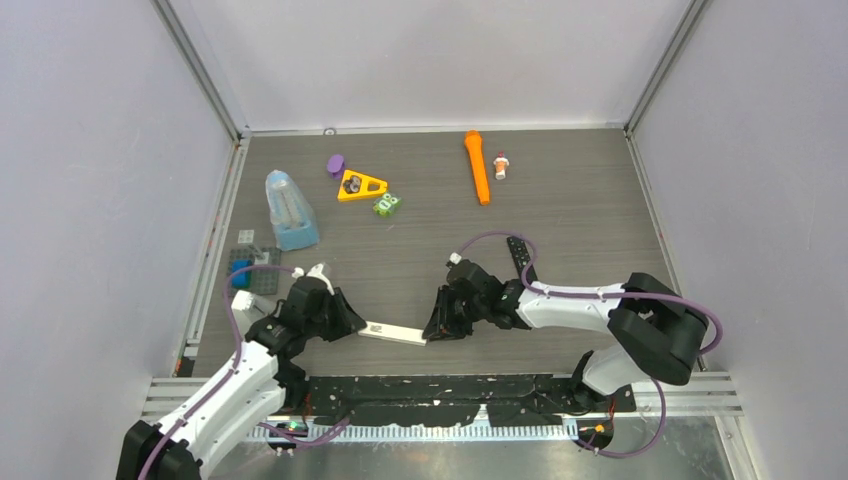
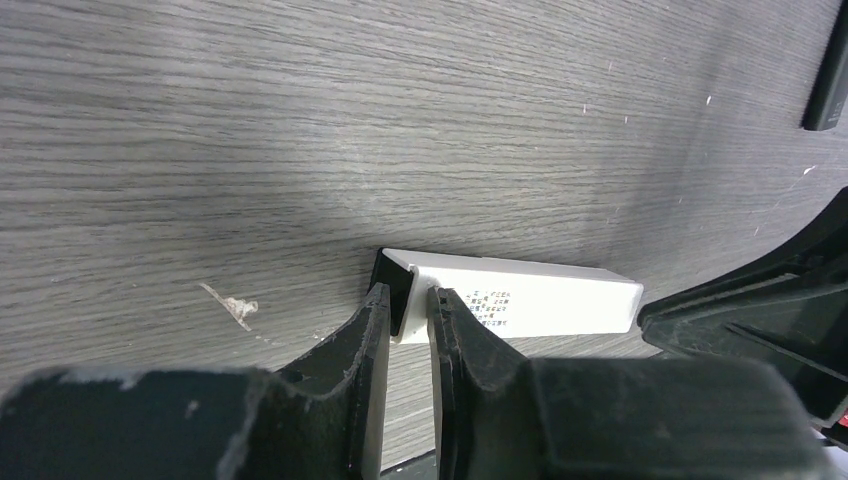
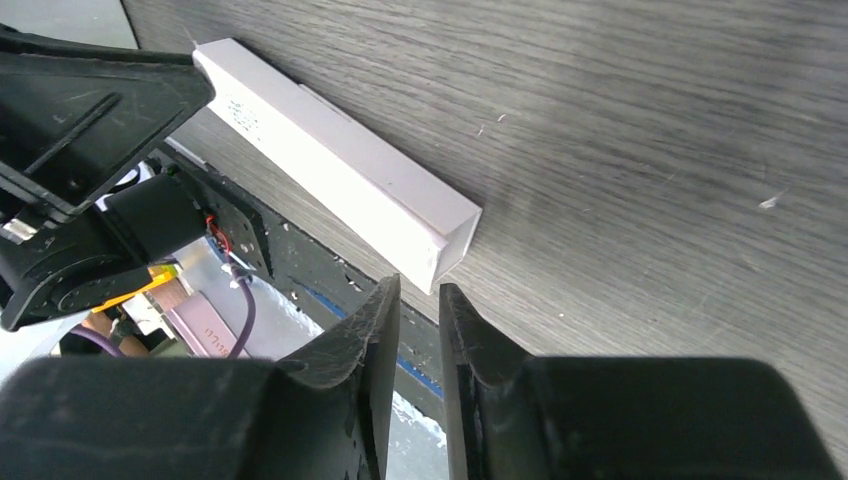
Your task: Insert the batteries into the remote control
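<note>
White box (image 1: 393,332) spans the gap between left gripper (image 2: 408,298) and right gripper (image 3: 418,292), at the table's (image 1: 560,220) near edge.
Left one is at its dark end; right one (jaws barely apart, empty) sits just off the other end.

Left hand (image 2: 408,303) slightly open, right hand (image 3: 419,292) ajar

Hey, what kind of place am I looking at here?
Probably a robotics lab test cell: a left arm and right arm bolted at a wood-grain table, plain walls on metal framing, and scattered props like the orange tool.
</note>
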Controlling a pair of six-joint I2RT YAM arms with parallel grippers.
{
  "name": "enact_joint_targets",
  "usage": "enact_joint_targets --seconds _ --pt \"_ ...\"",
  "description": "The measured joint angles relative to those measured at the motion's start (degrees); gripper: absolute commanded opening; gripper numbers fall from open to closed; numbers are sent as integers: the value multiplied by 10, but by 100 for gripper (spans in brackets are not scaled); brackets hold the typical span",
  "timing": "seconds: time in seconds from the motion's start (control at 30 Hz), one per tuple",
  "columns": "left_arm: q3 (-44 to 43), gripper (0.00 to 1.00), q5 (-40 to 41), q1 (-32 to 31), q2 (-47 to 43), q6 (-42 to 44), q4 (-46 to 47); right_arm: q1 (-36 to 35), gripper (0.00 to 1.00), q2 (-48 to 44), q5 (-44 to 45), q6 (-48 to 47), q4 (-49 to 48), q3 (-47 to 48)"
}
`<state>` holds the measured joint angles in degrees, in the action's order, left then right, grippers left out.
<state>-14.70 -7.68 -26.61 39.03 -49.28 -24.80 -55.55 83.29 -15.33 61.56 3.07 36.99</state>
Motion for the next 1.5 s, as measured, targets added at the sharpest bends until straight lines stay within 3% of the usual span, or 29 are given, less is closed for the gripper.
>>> enact_joint_targets --seconds 0.33,0.63,1.03,1.27,1.43,1.5 --pt "0 21 -3 0 3 1 4 0 11 24 0 0 -16 -3" --pt "2 21 -5 0 2 1 10 0 6 28 -16 5 -30 -12" --pt "42 20 -15 9 -29 4 75 -2 5 38 -45 39 -71 -29" --pt "63 0 -20 13 -40 11 119 -6 5 42 -54 61 -95 -41" --pt "66 0 -18 15 -34 18 138 -7 6 49 -64 76 -112 -45" --pt "65 9 -15 15 -32 19 138 -9 11 49 -64 78 -117 -47"
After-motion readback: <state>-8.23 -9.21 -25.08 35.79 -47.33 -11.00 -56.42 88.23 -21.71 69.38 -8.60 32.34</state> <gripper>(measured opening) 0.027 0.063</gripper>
